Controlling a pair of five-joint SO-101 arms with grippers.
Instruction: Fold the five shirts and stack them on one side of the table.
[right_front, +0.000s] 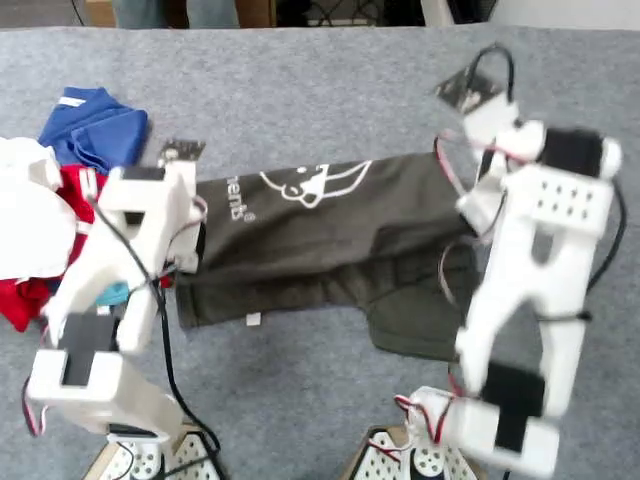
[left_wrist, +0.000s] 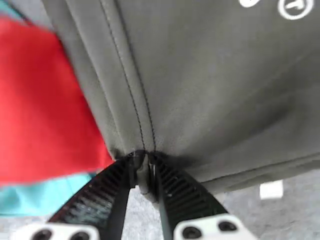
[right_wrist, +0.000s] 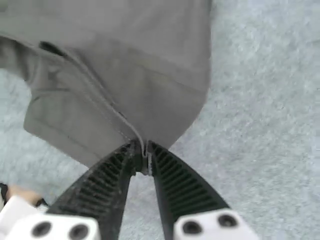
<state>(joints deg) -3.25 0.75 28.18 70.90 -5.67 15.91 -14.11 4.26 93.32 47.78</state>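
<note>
Lettering (right_front: 238, 208) in white is running sideways across the dark olive T-shirt (right_front: 330, 240), next to a white line drawing (right_front: 315, 183) made of loose curved strokes; the visible letters read "ments". A small white tag (right_front: 253, 320) is lying at the shirt's near edge.

The shirt is lying in the middle of the table (right_front: 320, 90), between the two arms. It is partly doubled over, with one flap sagging toward the near right. Its fabric is looking like smooth, matte knit, and dark double stitching is running along the hem.

The left gripper (left_wrist: 144, 170) is pinching the shirt's stitched hem on the pile side. Its black ribbed fingers (left_wrist: 100, 195) are closing to a narrow slit with cloth bunching between the tips. The right gripper (right_wrist: 143, 162) is likewise clamping the opposite edge, its ribbed jaws meeting on a folded seam above the table covering. That covering is showing a grey, fuzzy, felt-like texture.

To the left, the other garments are sitting in a rumpled heap. A blue shirt (right_front: 95, 130) is lying farthest back, with a white shirt (right_front: 30, 210) in front of it. A red shirt (right_front: 30, 290) is spreading beneath the white one. A strip of teal cloth (right_front: 112, 293) is peeking out beside the red one, just by the olive shirt's edge.
</note>
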